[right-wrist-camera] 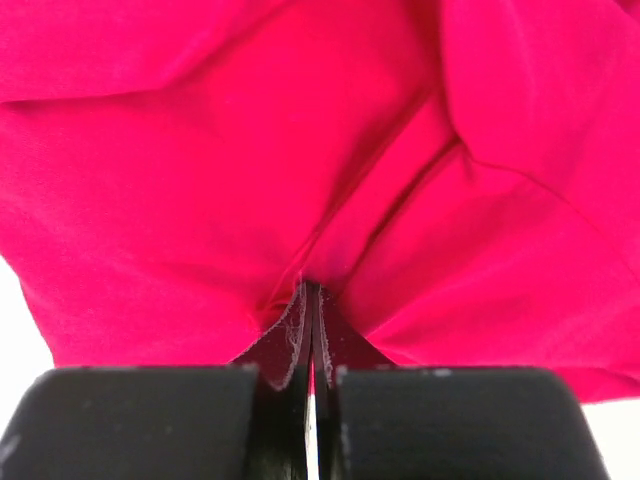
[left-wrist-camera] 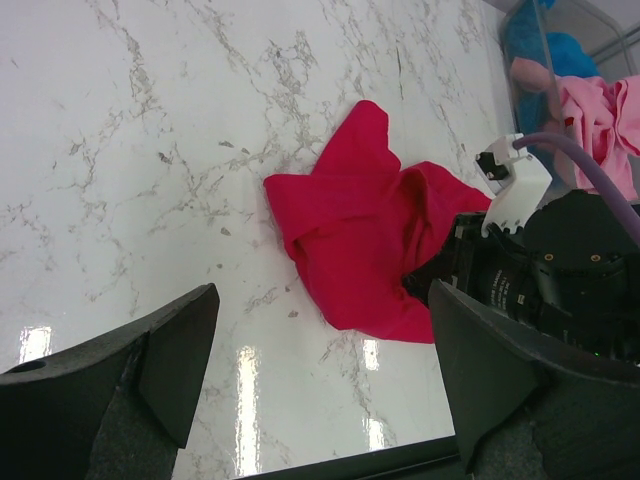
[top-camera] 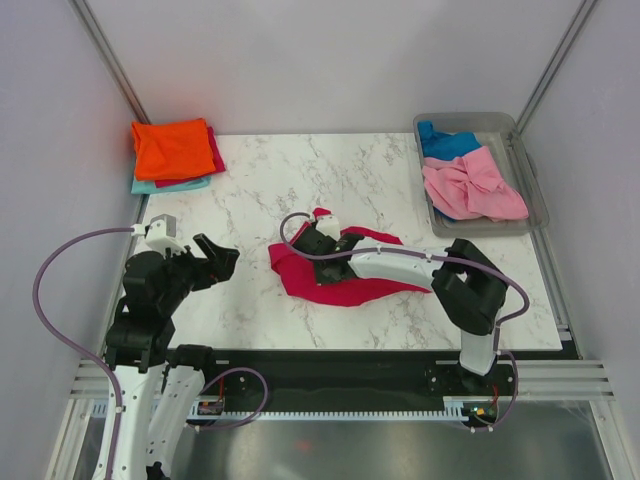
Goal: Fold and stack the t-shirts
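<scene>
Right jaws pinched shut on the crimson-pink t-shirt (top-camera: 330, 288).
Left jaws gape wide, holding nothing, above the marble worktop (top-camera: 260, 180).

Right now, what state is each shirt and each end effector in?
left end effector: open, empty.
right end effector: shut on crimson t-shirt.
crimson t-shirt: crumpled mid-table, pinched.
orange t-shirt: folded, far-left corner.
light pink t-shirt: crumpled in the tub.
blue t-shirt: crumpled in the tub.
</scene>
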